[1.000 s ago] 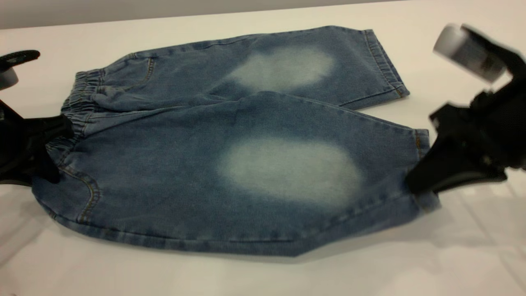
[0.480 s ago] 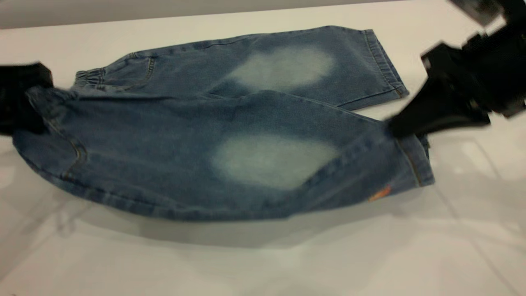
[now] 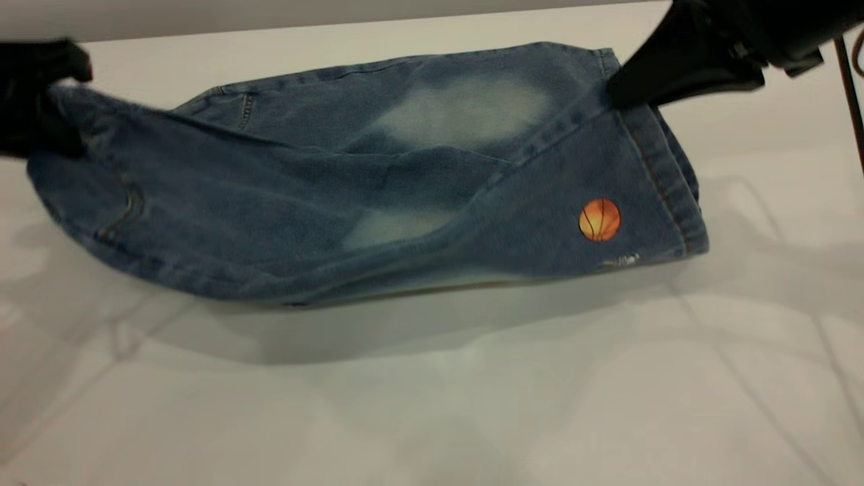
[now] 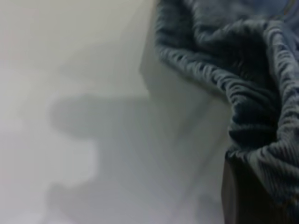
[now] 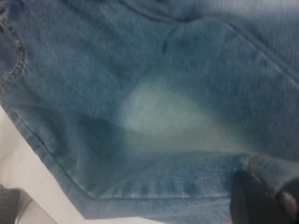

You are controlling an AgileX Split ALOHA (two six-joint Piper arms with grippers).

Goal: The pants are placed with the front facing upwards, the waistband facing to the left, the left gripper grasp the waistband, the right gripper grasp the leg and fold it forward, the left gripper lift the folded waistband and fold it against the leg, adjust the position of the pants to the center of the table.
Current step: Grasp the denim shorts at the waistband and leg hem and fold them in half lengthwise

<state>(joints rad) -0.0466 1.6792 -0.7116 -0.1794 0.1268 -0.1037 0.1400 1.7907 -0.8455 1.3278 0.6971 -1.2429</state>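
Left gripper point(image 3: 50, 94) sits at the far left edge of the exterior frame, up near the top, clenched on the waistband point(image 3: 64, 111) and holding that end up off the table point(image 3: 432, 405). In its wrist view you can see the ruched denim point(image 4: 243, 84) bunched and hanging, with a shadow on the white surface below.

Moving right, the pants point(image 3: 304, 196) stretch across the middle of the frame, the near leg lifted and rolled over toward the far one, so only a sliver of its pale oval point(image 3: 388, 226) shows. The far leg lies flat with its faded patch point(image 3: 466, 111) facing up. An orange basketball patch point(image 3: 599, 219) shows centre right on the turned-over fabric.

Upper right, the right gripper point(image 3: 624, 91) is pinched shut on the leg hem point(image 3: 665, 182), holding it above the far leg's hem.
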